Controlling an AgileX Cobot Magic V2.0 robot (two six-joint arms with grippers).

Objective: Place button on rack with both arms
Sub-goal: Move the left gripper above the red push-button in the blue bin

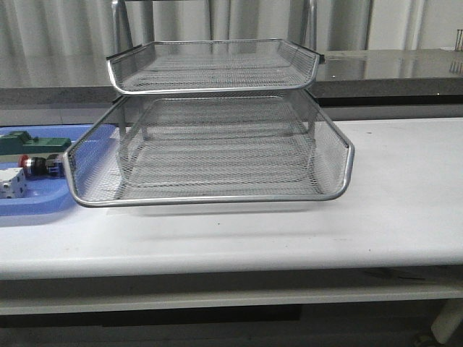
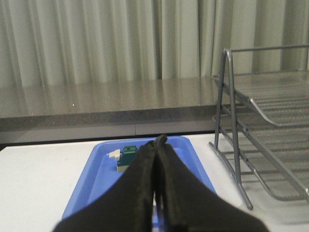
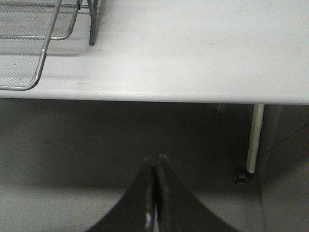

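Note:
The button (image 1: 37,164), with red cap and blue rear block, lies on its side in the blue tray (image 1: 29,208) at the table's left in the front view. The silver wire-mesh rack (image 1: 213,148) stands mid-table, just right of the tray; it also shows in the left wrist view (image 2: 270,145) and the right wrist view (image 3: 29,43). My left gripper (image 2: 159,142) is shut and empty, in front of the blue tray (image 2: 96,179); it hides the button in the left wrist view. My right gripper (image 3: 157,159) is shut and empty, above and in front of the table's edge. Neither arm shows in the front view.
A green block (image 1: 29,142) and a white dotted cube (image 1: 13,186) share the blue tray with the button; the green block also shows in the left wrist view (image 2: 126,157). A grey counter (image 1: 405,69) runs behind the table. A table leg (image 3: 253,140) stands at the right.

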